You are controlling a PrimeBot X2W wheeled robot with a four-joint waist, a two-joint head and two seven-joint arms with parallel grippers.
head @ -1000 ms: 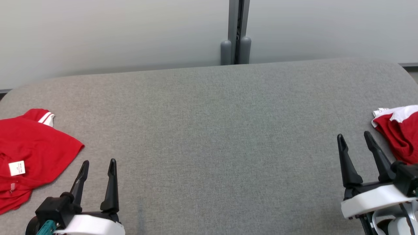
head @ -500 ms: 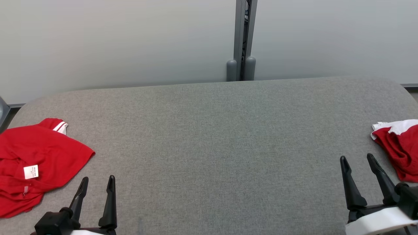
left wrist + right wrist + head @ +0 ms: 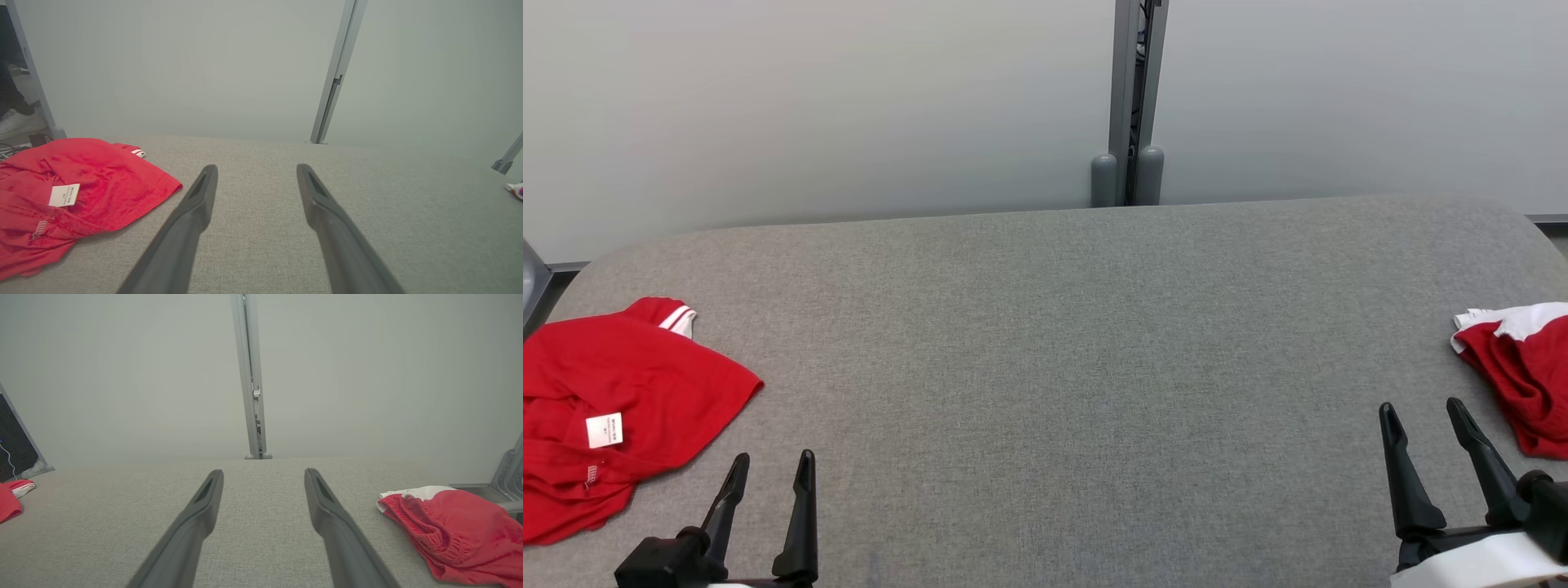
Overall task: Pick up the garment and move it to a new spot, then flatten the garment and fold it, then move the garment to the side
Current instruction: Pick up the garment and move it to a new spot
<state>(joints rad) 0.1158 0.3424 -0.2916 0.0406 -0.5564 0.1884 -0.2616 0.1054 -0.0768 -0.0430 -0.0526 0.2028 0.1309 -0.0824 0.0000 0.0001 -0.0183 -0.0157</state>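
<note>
Zero steps visibly underway: both sets of jaws stand wide open and empty over the near edge of the counter, red garment bunched at its left end, red-and-white garment crumpled at its right end, so pick-up, flattening, folding all look pending.

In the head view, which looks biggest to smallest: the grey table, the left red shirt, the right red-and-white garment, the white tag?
1. grey table
2. red shirt
3. red-and-white garment
4. white tag
Both garments run off the picture's edge, so their full sizes are unsure.
</note>
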